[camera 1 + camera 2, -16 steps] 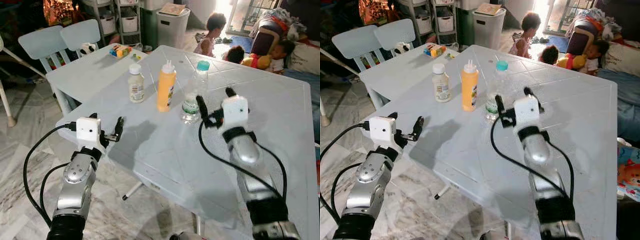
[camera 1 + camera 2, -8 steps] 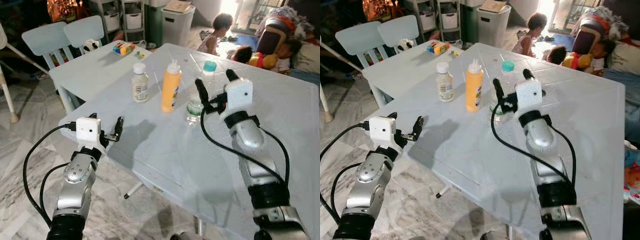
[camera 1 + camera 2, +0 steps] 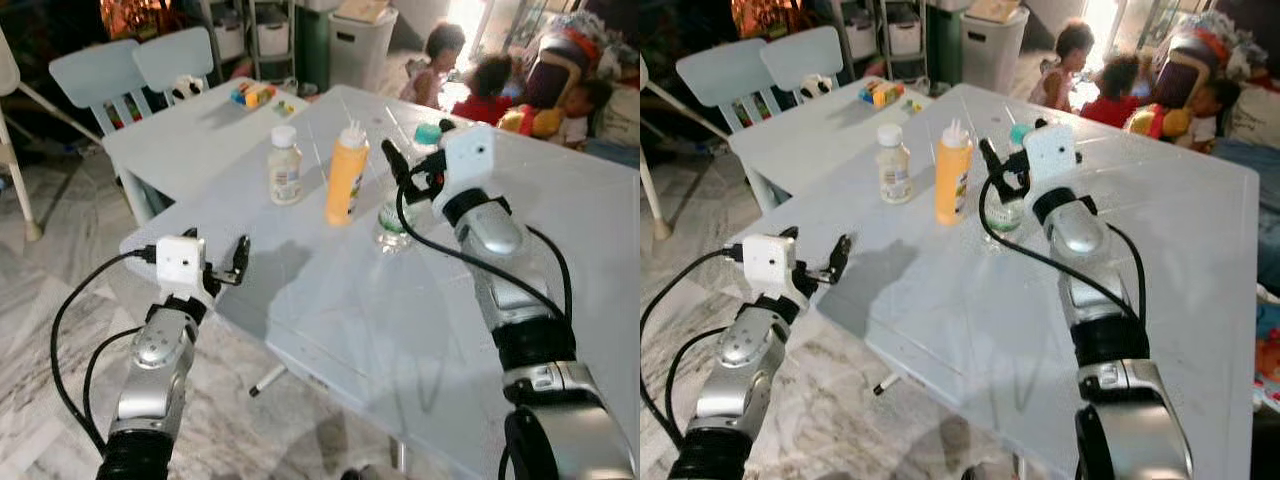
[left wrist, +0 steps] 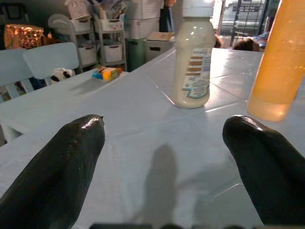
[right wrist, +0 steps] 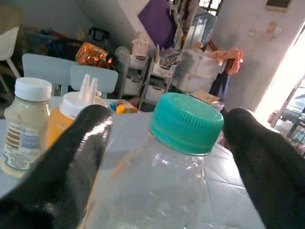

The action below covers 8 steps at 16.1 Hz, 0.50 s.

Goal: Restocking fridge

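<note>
Three bottles stand on the pale table (image 3: 330, 320): a white-capped creamy bottle (image 3: 284, 166), an orange squeeze bottle (image 3: 346, 176) and a clear water bottle (image 3: 398, 205) with a teal cap (image 5: 187, 123). My right gripper (image 3: 418, 148) is open at the water bottle's top. One finger (image 5: 81, 152) is on each side of the cap, and neither touches it. My left gripper (image 3: 215, 252) hovers open and holds nothing at the table's near left corner. In the left wrist view its fingers (image 4: 62, 162) point toward the creamy bottle (image 4: 193, 57) and the orange bottle (image 4: 281, 57).
A lower pale table (image 3: 170, 140) with toy blocks (image 3: 250, 95) and two light chairs (image 3: 130, 70) stands at the back left. Storage bins (image 3: 360, 40) line the back. Several people (image 3: 470, 75) sit on the floor beyond the table's far edge. Marble floor (image 3: 60, 300) lies to the left.
My right gripper has reached forward from short of the water bottle until its fingers straddle the teal cap. The view has shifted slightly. The left arm has stayed where it was.
</note>
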### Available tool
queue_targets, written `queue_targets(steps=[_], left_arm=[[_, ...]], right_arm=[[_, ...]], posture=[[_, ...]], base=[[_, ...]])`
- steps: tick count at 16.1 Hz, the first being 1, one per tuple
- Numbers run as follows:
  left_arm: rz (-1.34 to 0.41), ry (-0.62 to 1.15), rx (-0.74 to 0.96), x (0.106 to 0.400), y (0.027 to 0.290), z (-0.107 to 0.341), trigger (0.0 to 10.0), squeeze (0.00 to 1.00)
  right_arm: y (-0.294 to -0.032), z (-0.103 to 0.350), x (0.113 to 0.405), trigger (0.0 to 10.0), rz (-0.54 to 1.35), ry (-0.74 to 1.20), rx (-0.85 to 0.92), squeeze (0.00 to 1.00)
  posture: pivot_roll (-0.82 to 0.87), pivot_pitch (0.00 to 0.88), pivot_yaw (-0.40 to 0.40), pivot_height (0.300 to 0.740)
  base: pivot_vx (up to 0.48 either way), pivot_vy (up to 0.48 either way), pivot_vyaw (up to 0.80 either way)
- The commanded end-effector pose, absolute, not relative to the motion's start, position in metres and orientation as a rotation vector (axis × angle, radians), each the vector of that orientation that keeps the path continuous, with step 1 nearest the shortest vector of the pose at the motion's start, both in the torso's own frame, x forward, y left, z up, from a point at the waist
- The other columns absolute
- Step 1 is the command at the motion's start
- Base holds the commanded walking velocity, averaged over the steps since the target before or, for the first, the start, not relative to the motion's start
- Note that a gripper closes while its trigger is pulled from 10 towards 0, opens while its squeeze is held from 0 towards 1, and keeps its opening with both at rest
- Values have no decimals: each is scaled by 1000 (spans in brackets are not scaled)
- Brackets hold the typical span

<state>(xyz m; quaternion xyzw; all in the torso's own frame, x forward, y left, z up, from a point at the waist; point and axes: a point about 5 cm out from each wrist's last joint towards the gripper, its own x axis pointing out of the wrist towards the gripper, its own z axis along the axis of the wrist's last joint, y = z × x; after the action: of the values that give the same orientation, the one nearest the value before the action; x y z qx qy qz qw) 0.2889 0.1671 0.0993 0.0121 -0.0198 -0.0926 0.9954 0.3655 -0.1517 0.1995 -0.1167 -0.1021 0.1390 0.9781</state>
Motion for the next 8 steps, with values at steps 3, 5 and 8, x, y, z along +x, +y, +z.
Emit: queue_targets(steps=[3, 5, 8], left_arm=[[-190, -44, 37, 287, 167, 101, 10000, 0], [-194, -36, 33, 288, 166, 100, 10000, 0], [-199, -37, 32, 290, 164, 100, 10000, 0]], right_arm=[[-153, 206, 371, 0, 263, -184, -227, 0], [-155, 205, 371, 0, 262, -177, -236, 0], [-157, 206, 370, 0, 259, -175, -235, 0]], posture=[[-17, 0, -30, 740], [-25, 0, -25, 740], [-30, 0, -23, 740]], base=[[0, 0, 0], [0, 0, 0], [0, 0, 0]])
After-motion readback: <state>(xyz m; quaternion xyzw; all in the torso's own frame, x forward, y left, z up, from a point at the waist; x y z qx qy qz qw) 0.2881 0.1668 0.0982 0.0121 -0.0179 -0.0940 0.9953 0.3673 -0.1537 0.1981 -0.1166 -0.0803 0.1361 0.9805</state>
